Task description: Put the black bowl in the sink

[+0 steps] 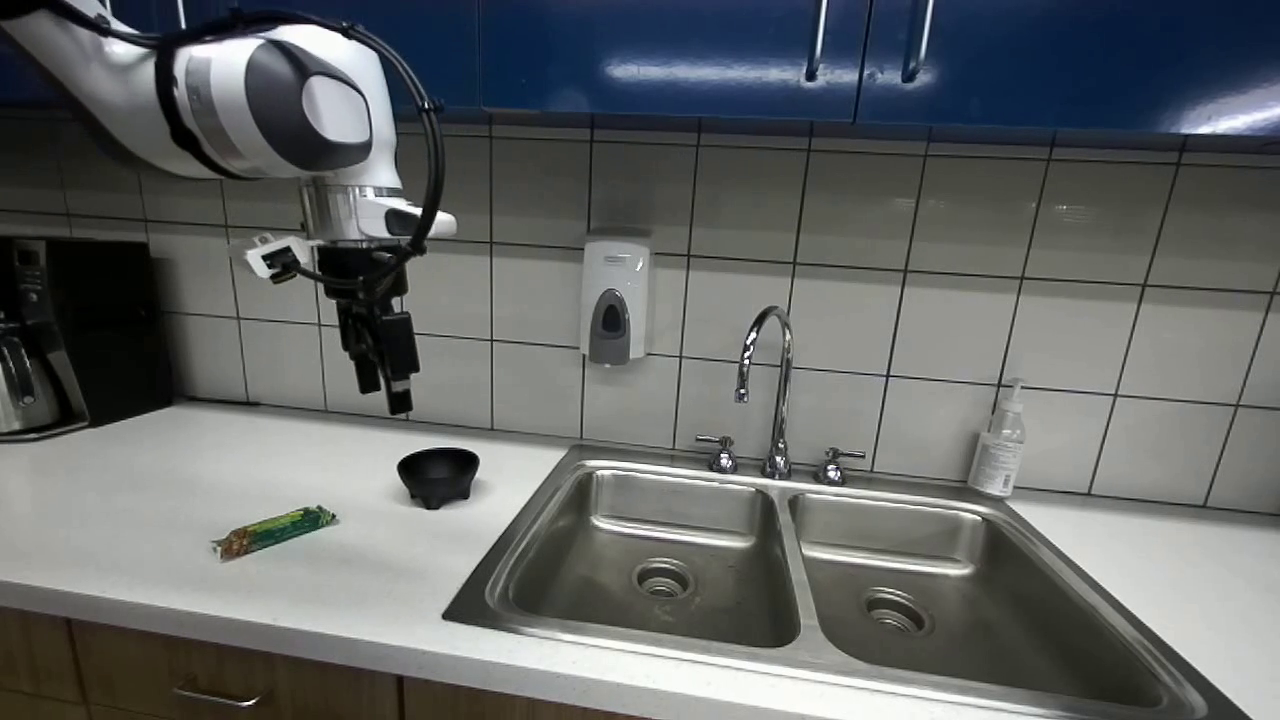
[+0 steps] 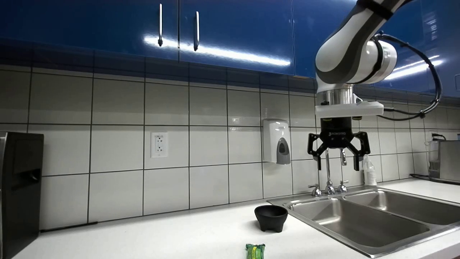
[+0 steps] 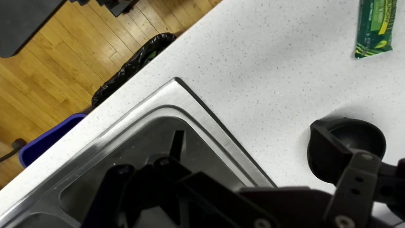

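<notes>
There is 1 small round black bowl point(image 1: 438, 478) and 1 green-and-brown wrapped bar point(image 1: 275, 532). 1 stainless steel sink point(image 1: 822, 652) has 2 rectangular basins point(image 1: 600, 588), 2 round metal drains point(image 1: 663, 578), 1 curved chrome faucet point(image 1: 784, 395) and 2 chrome lever handles point(image 1: 722, 460). There is 1 white-and-grey wall dispenser point(image 1: 615, 285), 1 clear pump bottle point(image 1: 998, 455) and 1 white-and-grey robot arm point(image 1: 320, 110).

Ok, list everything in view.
Sink: one, silver, in counter
Counter: one, white, around sink
Bowl: one, black, counter beside sink
Packet: one, green and brown, near bowl
Faucet: one, chrome, sink rim
Pump bottle: one, clear, sink corner
Coffee maker: one, black, counter
Appliance: one, silver, beyond sink
Soap dispenser: one, white, wall
Outlet: at least one, white, wall
Cabinets: several, blue, overhead
Drawers: several, brown, under counter
Bins: two, black and blue, by counter
Unidentified shapes: several, dark, against brown floor
Arm: one, white, midair
Gripper: one, black, midair, open
</notes>
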{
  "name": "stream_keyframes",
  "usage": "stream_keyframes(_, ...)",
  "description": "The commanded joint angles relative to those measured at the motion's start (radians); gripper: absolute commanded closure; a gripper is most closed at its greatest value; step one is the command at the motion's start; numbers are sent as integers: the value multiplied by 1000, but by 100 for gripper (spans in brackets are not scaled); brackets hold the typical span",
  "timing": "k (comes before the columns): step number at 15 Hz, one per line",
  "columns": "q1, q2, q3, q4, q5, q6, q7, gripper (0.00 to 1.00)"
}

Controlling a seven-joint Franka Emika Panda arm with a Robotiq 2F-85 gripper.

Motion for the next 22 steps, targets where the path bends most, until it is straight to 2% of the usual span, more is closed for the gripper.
stream_keyframes(1,-11,100,22,31,-5,96,57,0)
stream_keyframes(6,2,224,16,93,-22,168,73,0)
stream_keyframes(15,70,406,-1,278,-88,146,142,0)
stream_keyframes(22,118,554,-34,387,-42,144,104,0)
